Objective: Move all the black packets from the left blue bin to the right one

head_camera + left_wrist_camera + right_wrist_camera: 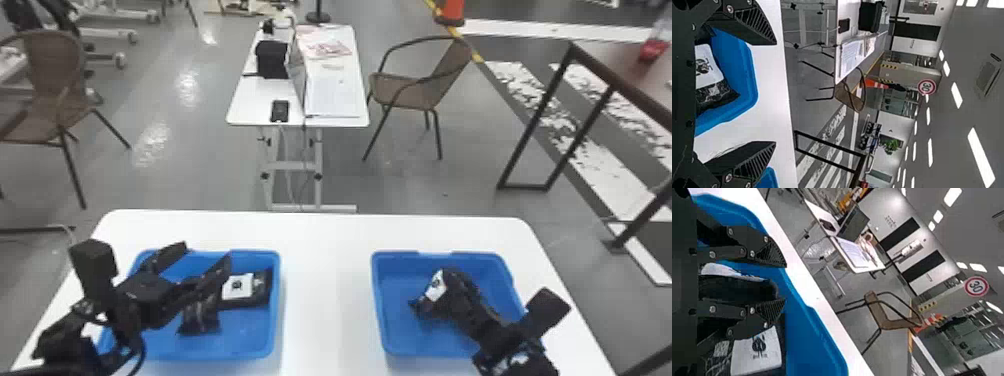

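Observation:
Over the left blue bin (250,356), my left gripper (207,251) stands open with nothing between its fingers. One black packet with a white label (260,289) lies at that bin's right side; a dark packet (199,316) shows below the gripper. In the left wrist view, a labelled packet (716,94) rests in the bin beyond the open left gripper (775,93). My right gripper (450,292) is down in the right blue bin (400,345). In the right wrist view, the right gripper (785,282) is opening around a black packet (736,286); another labelled packet (756,350) lies beside it.
Both bins stand on a white table (327,290), with a wide strip of tabletop between them. Beyond its far edge are a second narrow table (250,107), a brown chair (407,92) and a dark-framed table at the right.

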`<state>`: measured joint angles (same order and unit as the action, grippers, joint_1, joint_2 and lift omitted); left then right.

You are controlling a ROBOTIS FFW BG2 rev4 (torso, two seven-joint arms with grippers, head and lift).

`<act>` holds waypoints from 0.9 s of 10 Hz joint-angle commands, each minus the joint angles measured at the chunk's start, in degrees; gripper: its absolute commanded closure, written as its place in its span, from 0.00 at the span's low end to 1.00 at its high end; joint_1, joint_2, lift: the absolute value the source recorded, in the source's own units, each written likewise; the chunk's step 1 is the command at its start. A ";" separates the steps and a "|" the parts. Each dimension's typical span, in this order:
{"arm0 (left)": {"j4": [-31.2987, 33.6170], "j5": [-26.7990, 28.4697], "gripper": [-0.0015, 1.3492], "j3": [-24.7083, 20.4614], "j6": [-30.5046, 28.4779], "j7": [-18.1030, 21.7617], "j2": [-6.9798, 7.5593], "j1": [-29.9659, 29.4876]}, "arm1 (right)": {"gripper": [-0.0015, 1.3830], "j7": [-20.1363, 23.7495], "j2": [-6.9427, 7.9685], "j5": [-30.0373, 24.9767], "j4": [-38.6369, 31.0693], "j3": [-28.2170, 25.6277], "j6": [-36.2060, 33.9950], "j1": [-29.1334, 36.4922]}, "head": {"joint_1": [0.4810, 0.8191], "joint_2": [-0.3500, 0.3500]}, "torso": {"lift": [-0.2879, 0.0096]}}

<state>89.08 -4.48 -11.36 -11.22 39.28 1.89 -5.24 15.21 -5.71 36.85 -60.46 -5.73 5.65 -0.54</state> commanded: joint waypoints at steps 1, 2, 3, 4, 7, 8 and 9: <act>0.31 1.67 0.11 -2.09 -1.00 0.00 -1.19 -0.74 | 0.06 -4.67 1.40 -2.84 -6.25 -0.24 5.34 3.62 | 0.63 0.36 | 0.97; 0.31 3.25 0.11 -3.41 -1.17 0.00 -1.54 -1.00 | 0.16 -5.72 2.54 -6.36 -11.96 -1.03 8.07 6.08 | 0.63 0.34 | 0.97; 0.31 5.45 0.11 -4.64 -2.32 0.00 -1.37 -1.00 | 0.23 -7.48 3.25 -13.30 -19.87 -1.56 7.98 9.15 | 0.63 0.35 | 0.97; 0.22 8.61 0.11 -6.04 -5.04 0.00 -1.28 -1.09 | 0.28 -8.18 3.60 -16.38 -25.32 -1.12 7.89 11.44 | 0.63 0.36 | 0.97; -0.92 13.27 0.11 -7.28 -17.52 -4.92 -2.04 0.05 | 0.30 -6.16 3.77 -11.89 -29.89 1.25 7.80 13.11 | 0.63 0.49 | 0.97; -3.12 14.67 0.11 -6.13 -18.66 -6.50 -2.04 2.34 | 0.30 -5.02 3.77 -10.57 -29.81 1.25 7.54 12.93 | 0.63 0.52 | 0.97; -7.43 14.50 0.11 -4.99 -18.93 -6.85 -2.04 5.33 | 0.30 -4.49 3.77 -10.05 -29.54 1.25 7.27 12.49 | 0.63 0.54 | 0.97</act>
<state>84.13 9.94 -17.08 -29.79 32.40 0.00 -1.71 10.75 -1.93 26.34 -90.19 -4.49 13.05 12.21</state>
